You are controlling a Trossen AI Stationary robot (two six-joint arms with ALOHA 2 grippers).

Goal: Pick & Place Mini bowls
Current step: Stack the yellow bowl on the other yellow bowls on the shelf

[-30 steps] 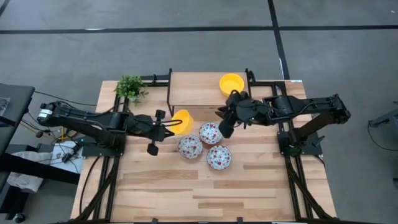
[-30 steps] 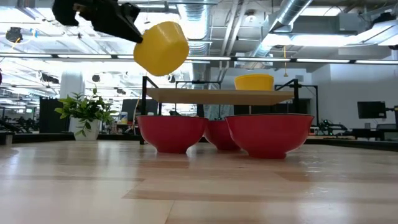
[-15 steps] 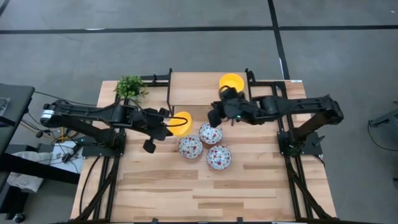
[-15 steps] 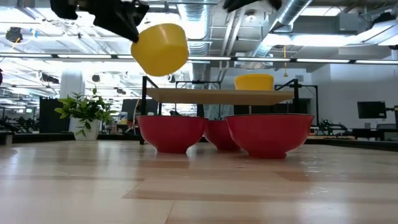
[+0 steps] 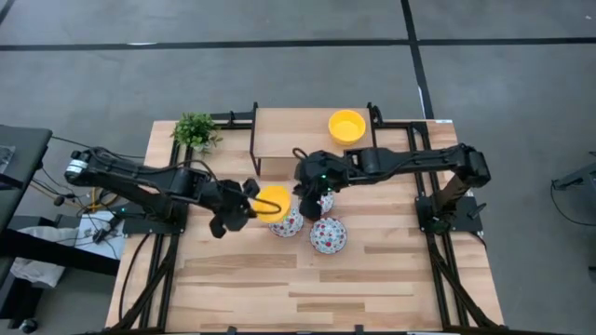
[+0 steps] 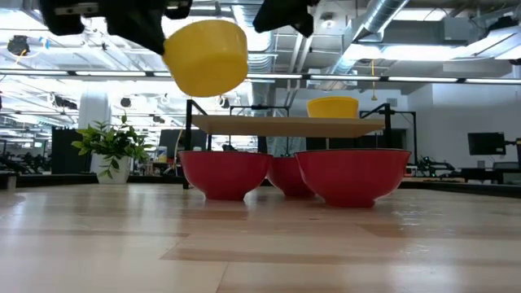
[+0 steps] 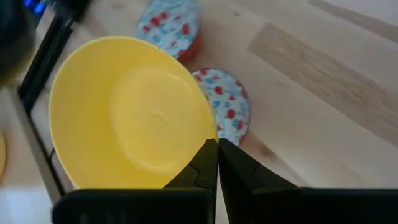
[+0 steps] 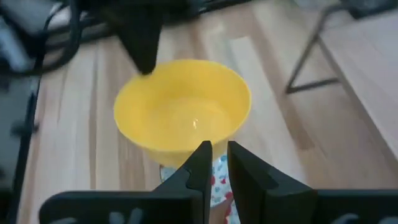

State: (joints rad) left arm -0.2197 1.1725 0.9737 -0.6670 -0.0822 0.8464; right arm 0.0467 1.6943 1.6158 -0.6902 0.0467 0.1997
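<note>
Hiding part of the patterned bowl [image 5: 287, 223] beneath it, the yellow bowl [image 5: 273, 200] hangs in the air from the left gripper [image 5: 248, 200], well clear of the tabletop [image 5: 279, 279]. In the low view that gripper [image 6: 138, 16] is cut off at the top edge, and the three patterned bowls show only their red outsides. The left jaws are pinched nearly together on the bowl's rim, one finger inside and one outside, as the left wrist view shows [image 7: 216, 163]. The right gripper [image 5: 305, 186] hovers just beyond the held bowl, above another patterned bowl [image 5: 323, 199] it mostly covers; its jaws stand a narrow slit apart, empty [image 8: 213, 158]. A third patterned bowl [image 5: 328, 234] lies open nearby. A second yellow bowl [image 5: 346, 125] rests on the shelf [image 5: 298, 135], well behind both grippers.
</note>
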